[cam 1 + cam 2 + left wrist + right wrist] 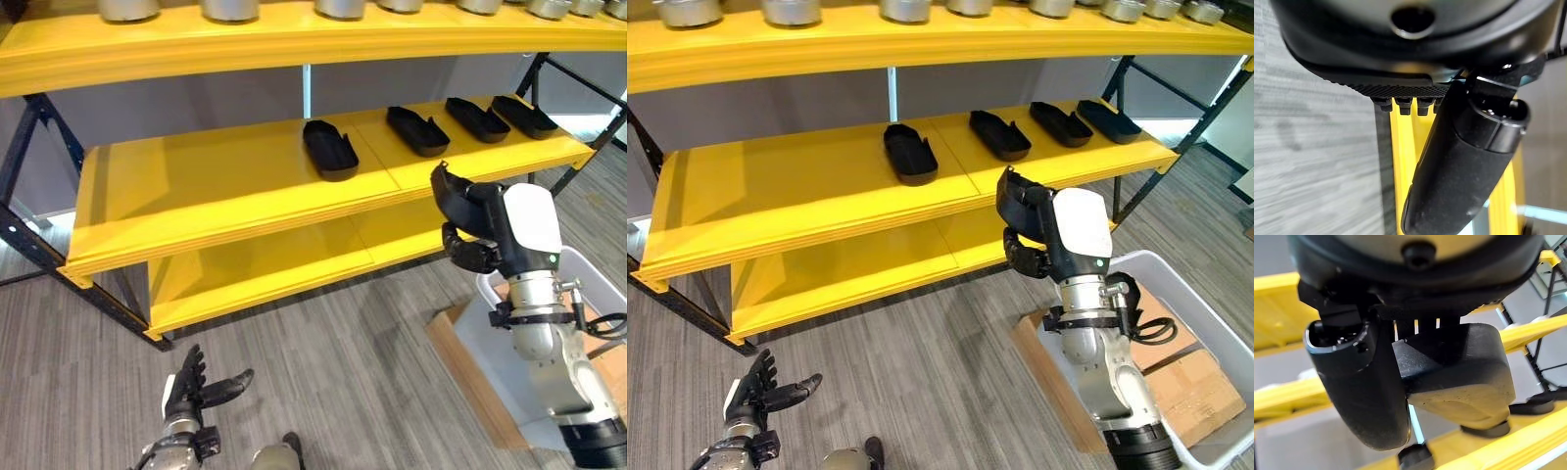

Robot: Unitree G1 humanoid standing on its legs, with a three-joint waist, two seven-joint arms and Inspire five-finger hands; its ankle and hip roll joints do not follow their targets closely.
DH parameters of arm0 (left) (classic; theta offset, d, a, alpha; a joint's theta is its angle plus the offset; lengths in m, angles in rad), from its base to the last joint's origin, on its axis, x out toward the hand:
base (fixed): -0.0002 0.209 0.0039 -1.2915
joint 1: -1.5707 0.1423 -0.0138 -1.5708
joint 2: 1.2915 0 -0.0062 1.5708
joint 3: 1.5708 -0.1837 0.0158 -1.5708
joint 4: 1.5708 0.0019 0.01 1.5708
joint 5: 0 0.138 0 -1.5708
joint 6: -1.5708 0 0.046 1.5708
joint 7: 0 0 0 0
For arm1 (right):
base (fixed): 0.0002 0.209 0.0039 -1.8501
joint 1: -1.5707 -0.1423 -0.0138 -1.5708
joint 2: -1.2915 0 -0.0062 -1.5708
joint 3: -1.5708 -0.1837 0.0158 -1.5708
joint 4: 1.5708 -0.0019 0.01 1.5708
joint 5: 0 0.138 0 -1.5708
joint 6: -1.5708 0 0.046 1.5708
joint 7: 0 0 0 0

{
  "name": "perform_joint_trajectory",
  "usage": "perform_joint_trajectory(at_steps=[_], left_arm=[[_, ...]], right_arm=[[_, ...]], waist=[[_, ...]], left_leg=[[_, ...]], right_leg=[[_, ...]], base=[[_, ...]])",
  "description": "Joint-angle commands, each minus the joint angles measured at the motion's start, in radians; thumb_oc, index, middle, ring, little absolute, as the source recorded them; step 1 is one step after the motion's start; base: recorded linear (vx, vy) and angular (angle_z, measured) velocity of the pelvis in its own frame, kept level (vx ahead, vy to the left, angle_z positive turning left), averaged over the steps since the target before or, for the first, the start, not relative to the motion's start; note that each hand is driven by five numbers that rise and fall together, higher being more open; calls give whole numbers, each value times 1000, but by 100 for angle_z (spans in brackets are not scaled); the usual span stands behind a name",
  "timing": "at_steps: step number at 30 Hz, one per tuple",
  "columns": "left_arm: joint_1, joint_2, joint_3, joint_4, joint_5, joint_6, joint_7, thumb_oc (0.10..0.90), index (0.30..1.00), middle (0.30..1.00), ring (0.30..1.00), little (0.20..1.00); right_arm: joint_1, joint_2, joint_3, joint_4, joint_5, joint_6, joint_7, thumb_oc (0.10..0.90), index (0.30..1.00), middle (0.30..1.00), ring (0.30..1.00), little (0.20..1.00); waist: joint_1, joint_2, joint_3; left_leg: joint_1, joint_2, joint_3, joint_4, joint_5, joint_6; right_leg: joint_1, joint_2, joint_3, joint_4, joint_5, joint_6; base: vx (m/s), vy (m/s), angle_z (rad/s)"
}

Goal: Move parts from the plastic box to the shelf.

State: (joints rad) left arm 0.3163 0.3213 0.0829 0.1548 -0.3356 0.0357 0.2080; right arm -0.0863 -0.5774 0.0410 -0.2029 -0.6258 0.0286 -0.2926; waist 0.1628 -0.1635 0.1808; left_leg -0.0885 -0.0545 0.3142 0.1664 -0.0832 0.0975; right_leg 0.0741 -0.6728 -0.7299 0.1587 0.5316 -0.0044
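Note:
My right hand [477, 238] is raised in front of the yellow middle shelf [216, 181], just off its front edge. Its fingers and thumb are curled round a black moulded part [1016, 203] whose end sticks up above the hand. The right wrist view shows this part [1454, 367] pinned between the thumb and the fingers. Several identical black parts [330, 149] lie in a row on the shelf's right half. The white plastic box [1219, 328] stands on the floor at the lower right. Low over the floor at the lower left, my left hand [192, 385] is open and holds nothing.
The top shelf [294, 39] carries a row of grey metal cylinders [229, 8]. A lower yellow shelf [265, 269] sits near the floor. Flat cardboard [1050, 364] lies under the box, and a cardboard carton [1192, 390] rests inside it. Dark steel shelf legs [29, 137] stand at both ends.

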Motion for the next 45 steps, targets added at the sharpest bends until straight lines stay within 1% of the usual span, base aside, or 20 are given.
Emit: perform_joint_trajectory(at_steps=[1,3,4,5,6,7,9,12,16,18,27,31,32,34,37,39,40,41,43,45], left_arm=[[-49,80,-21,-119,62,-79,35,900,1000,1000,1000,1000],[-53,78,-29,-113,66,-74,25,900,1000,1000,1000,1000],[-53,73,-27,-117,69,-72,21,900,1000,1000,1000,1000],[-63,70,-21,-123,71,-68,13,900,1000,1000,1000,1000],[-78,68,-22,-127,75,-73,10,900,1000,1000,1000,1000],[-83,68,-23,-125,78,-74,11,900,1000,1000,1000,1000],[-101,66,-40,-110,77,-79,14,900,1000,1000,1000,1000],[-103,47,-51,-116,77,-84,11,900,1000,1000,1000,1000],[-82,24,-49,-129,61,-81,4,900,1000,1000,1000,1000],[-80,26,-52,-136,62,-75,3,900,1000,1000,1000,1000],[-82,11,-71,-142,52,-70,13,900,1000,1000,1000,1000],[-83,10,-79,-149,46,-71,9,900,1000,1000,1000,1000],[-86,6,-84,-144,38,-74,14,900,1000,1000,1000,1000],[-87,6,-83,-143,34,-75,15,900,1000,1000,1000,1000],[-82,10,-79,-147,24,-75,10,900,1000,1000,1000,1000],[-81,12,-76,-148,23,-74,8,900,1000,1000,1000,1000],[-82,16,-76,-147,25,-73,6,900,1000,1000,1000,1000],[-83,20,-78,-141,27,-73,6,900,1000,1000,1000,1000],[-88,24,-83,-135,35,-77,11,900,1000,1000,1000,1000],[-88,29,-84,-135,42,-83,16,900,1000,1000,1000,1000]], right_arm=[[-105,-123,-138,-145,-37,-55,-90,400,300,300,300,300],[-89,-122,-153,-160,-22,-72,-92,400,300,300,300,300],[-95,-123,-153,-162,-17,-75,-94,400,300,300,300,300],[-119,-123,-142,-161,1,-84,-98,400,300,300,300,300],[-138,-136,-140,-149,2,-88,-97,400,300,300,300,300],[-143,-142,-142,-147,2,-87,-97,400,300,300,300,300],[-133,-151,-159,-142,-5,-82,-103,400,300,300,300,300],[-117,-154,-183,-149,-24,-82,-113,400,300,300,300,300],[-109,-171,-203,-177,-39,-93,-118,400,300,300,300,300],[-116,-192,-209,-190,-42,-106,-125,400,300,300,300,300],[-119,-259,-244,-231,-36,-129,-152,400,300,300,300,300],[-148,-297,-229,-231,-33,-137,-154,400,300,300,300,300],[-163,-309,-219,-225,-31,-139,-159,400,300,300,300,300],[-173,-314,-210,-221,-27,-140,-157,400,300,300,300,300],[-193,-319,-197,-217,-23,-138,-159,400,300,300,300,300],[-192,-324,-201,-215,-23,-136,-158,400,300,300,300,300],[-191,-329,-202,-212,-18,-133,-155,400,300,300,300,300],[-192,-329,-200,-214,-15,-135,-156,400,300,300,300,300],[-196,-332,-189,-209,-16,-133,-153,400,300,300,300,300],[-220,-321,-149,-198,-32,-131,-136,400,300,300,300,300]], waist=[[-73,80,-33],[-119,110,-11],[-124,118,-5],[-123,118,15],[-131,111,25],[-139,110,26],[-159,98,22],[-160,86,4],[-160,100,-37],[-162,104,-57],[-174,109,-80],[-168,110,-66],[-159,110,-40],[-155,115,-25],[-132,98,18],[-135,96,21],[-130,88,24],[-128,83,21],[-121,89,14],[-100,97,6]], left_leg=[[146,77,-144,-251,46,-75],[157,77,-173,-254,67,-62],[164,75,-180,-254,66,-62],[181,68,-183,-254,59,-65],[187,73,-196,-254,52,-84],[190,79,-210,-254,47,-94],[196,79,-255,-254,38,-112],[201,76,-273,-254,29,-117],[221,116,-275,-249,22,-135],[221,164,-268,-210,7,-163],[228,246,-270,-162,6,-218],[186,261,-280,-11,14,-236],[125,257,-294,124,68,-249],[91,259,-313,205,92,-258],[-22,200,-358,394,174,-246],[-60,206,-338,359,166,-233],[-86,218,-305,257,110,-215],[-95,223,-281,145,104,-206],[-128,217,-252,-18,207,-223],[-106,195,-263,-80,218,-221]], right_leg=[[-66,217,327,192,-348,242],[-186,378,422,229,-478,164],[-232,406,434,238,-486,156],[-273,404,389,179,-459,161],[-289,414,371,36,-421,187],[-282,428,382,-26,-401,198],[-267,468,486,-92,-394,202],[-223,480,487,-130,-385,194],[-155,500,420,-166,-403,185],[-118,529,394,-171,-439,166],[-48,600,385,-220,-494,120],[-18,621,383,-220,-522,91],[1,626,382,-219,-537,69],[17,637,381,-222,-544,56],[52,633,368,-238,-548,33],[54,626,353,-241,-549,36],[58,615,355,-241,-548,50],[56,607,356,-241,-544,61],[59,610,362,-245,-548,71],[72,620,387,-246,-557,81]], base=[[64,217,153],[40,191,110],[97,107,41],[128,-77,34],[161,-152,29],[194,-208,23],[171,-140,25],[175,-161,110],[214,-185,44],[226,-269,1],[96,-146,17],[37,-105,-9],[-19,-84,15],[-26,-59,14],[-14,-59,10],[29,4,20],[91,61,33],[107,89,35],[109,104,32],[138,140,12]])
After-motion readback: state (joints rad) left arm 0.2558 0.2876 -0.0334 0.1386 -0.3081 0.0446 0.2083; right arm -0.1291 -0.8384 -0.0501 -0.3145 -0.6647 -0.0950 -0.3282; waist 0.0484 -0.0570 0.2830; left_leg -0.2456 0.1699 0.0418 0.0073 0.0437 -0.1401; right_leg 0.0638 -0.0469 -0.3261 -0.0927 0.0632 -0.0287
